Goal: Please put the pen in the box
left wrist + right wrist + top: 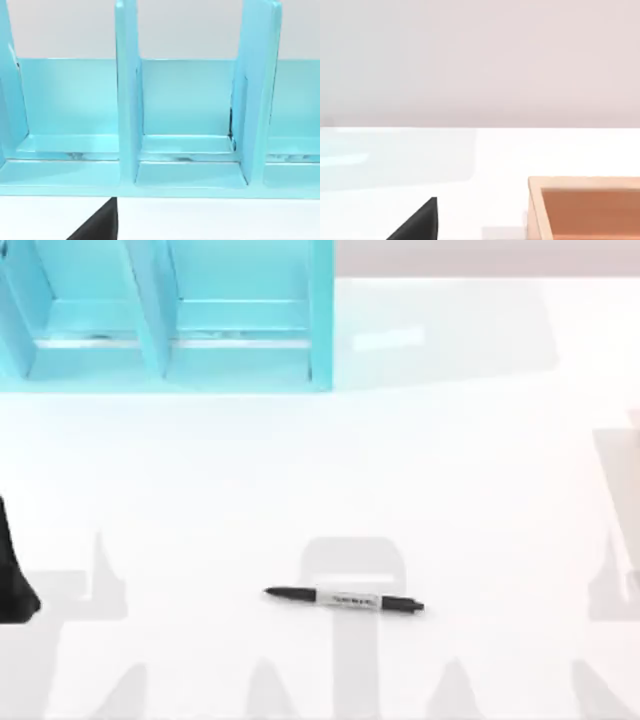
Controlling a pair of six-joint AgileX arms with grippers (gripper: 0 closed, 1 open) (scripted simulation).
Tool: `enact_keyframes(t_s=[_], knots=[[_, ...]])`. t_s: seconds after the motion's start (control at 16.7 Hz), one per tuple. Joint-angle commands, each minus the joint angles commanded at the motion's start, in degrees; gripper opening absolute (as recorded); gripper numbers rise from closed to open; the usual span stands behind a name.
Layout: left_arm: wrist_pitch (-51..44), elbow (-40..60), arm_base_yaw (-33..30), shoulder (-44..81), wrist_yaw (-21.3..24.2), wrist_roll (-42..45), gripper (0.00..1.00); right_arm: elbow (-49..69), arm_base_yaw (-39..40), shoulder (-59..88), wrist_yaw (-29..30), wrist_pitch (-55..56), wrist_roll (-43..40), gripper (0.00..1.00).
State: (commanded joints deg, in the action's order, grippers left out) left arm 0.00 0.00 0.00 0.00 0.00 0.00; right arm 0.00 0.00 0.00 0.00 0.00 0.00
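The pen [345,599] lies flat on the white table near the front middle, a slim black marker with a white-grey printed band, its tapered tip pointing to the table's left. My left arm [14,570] is a dark shape at the left edge, well apart from the pen. A black part of my left gripper [98,224] shows in the left wrist view. The box [580,181] is an open orange-brown container in the right wrist view, with a black part of my right gripper [419,223] short of it.
A light blue shelf unit [160,315] with upright dividers stands at the back left and faces the left wrist camera [127,100]. White tabletop [400,470] stretches between the shelf and the pen.
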Motion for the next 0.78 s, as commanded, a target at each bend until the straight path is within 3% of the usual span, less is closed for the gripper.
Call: enact_keyframes(t_s=[0.36,0.78], knots=[[0.00,0.00,0.00,0.00,0.00,0.00,1.00,3.69,3.02,5.45,-0.78,-2.92,-1.02,1.00],[0.00,0.00,0.00,0.00,0.00,0.00,1.00,23.36,15.63,31.95,-1.19,-16.56,-6.68,1.00]])
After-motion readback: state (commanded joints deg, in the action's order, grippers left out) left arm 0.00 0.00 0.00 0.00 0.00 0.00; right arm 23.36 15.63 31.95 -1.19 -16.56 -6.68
